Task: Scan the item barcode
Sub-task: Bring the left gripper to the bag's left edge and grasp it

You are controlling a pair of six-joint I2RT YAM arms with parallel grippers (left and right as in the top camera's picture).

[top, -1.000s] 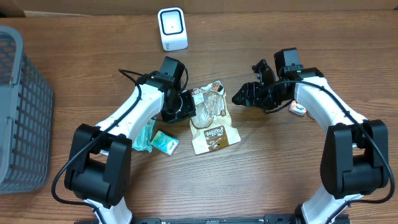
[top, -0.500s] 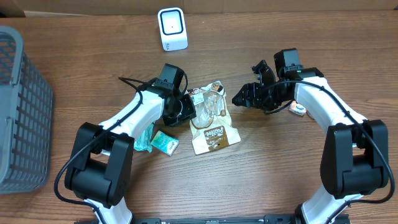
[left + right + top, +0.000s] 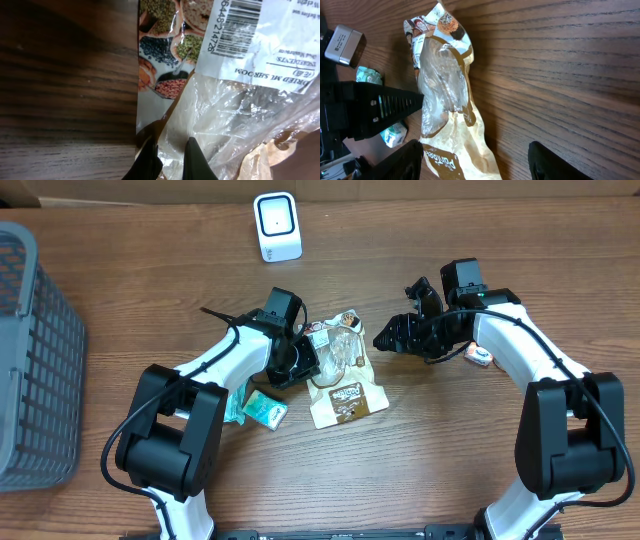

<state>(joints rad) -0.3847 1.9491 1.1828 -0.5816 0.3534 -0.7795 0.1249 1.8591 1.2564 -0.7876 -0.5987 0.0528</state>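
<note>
The item is a cream and brown pouch (image 3: 342, 380) with a clear window, lying flat at mid-table. My left gripper (image 3: 308, 363) sits at its left edge, shut on the pouch's clear film (image 3: 235, 115); in the left wrist view the film runs between the two fingertips of the gripper (image 3: 171, 159). A white label with the barcode (image 3: 240, 25) faces that camera. My right gripper (image 3: 385, 338) hangs open just right of the pouch's top. In the right wrist view the pouch (image 3: 445, 100) lies by the left finger of that gripper (image 3: 480, 165), which holds nothing. The white scanner (image 3: 277, 226) stands at the back.
A grey mesh basket (image 3: 30, 360) fills the left edge. Teal packets (image 3: 264, 409) lie under the left arm, beside the pouch. A small orange and white item (image 3: 481, 356) sits under the right arm.
My left arm has lowered a little, its gripper already shut at the pouch's left edge; the pouch's lower end turned slightly. The right arm has stayed put.
</note>
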